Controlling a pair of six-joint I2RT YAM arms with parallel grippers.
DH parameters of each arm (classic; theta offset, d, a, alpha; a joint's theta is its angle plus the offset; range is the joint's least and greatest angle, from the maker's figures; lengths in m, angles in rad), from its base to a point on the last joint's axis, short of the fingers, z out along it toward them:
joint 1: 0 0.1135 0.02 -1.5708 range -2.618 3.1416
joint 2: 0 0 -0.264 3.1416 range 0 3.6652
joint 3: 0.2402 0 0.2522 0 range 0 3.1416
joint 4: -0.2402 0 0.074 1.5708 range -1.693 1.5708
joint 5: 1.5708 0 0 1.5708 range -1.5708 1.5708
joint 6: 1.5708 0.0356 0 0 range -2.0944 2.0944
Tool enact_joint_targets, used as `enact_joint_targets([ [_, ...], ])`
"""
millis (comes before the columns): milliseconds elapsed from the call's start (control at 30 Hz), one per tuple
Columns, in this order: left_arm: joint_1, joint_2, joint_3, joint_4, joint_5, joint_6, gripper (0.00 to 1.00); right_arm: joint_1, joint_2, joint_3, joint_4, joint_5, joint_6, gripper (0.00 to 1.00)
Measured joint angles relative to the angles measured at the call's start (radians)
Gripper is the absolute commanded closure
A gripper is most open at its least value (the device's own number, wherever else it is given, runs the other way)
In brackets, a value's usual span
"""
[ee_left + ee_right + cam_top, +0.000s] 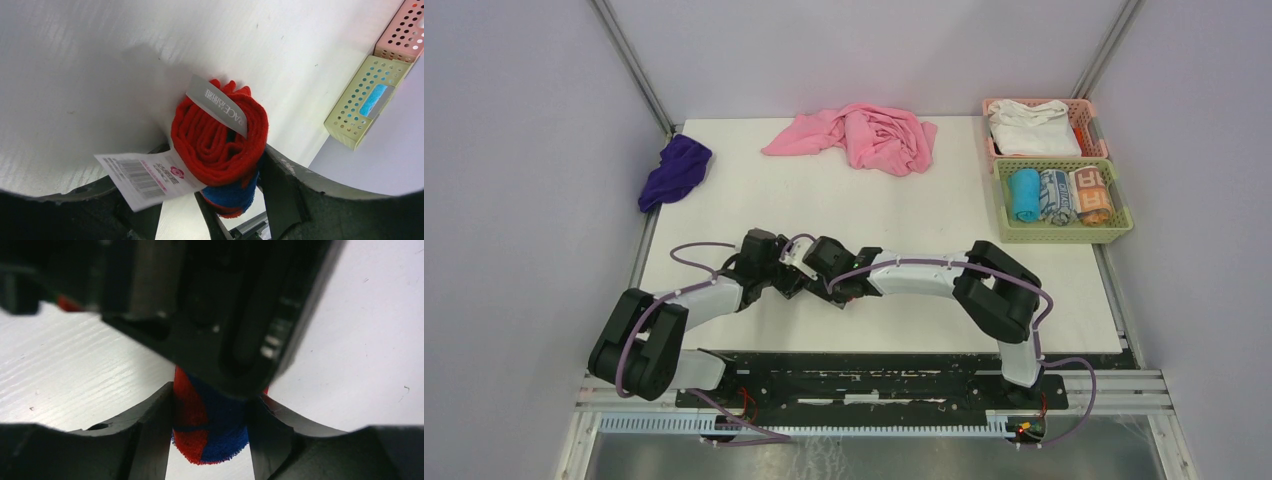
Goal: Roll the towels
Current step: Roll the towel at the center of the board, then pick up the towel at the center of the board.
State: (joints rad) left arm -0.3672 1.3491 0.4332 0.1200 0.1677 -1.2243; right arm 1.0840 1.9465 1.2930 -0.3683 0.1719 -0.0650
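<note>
White table [824,210] amid pale lilac walls [524,150]; left gripper [216,150] opening and right gripper [212,405] closing around rolled red towel [200,132].

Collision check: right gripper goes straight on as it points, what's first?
The red towel, already between the right gripper's fingers. Close behind it a black body fills the view, apparently the left gripper; the gap between them is unclear.

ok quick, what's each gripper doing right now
left gripper: opening around the rolled red towel
right gripper: closing on the same red towel
</note>
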Motion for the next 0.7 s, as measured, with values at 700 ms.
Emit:
enact_joint_targets([
  [700,0.000,0.081,0.002,0.114,0.048,-0.004,0.35,-0.080,0.033,0.048,-0.053,-0.141,0.065,0.40],
])
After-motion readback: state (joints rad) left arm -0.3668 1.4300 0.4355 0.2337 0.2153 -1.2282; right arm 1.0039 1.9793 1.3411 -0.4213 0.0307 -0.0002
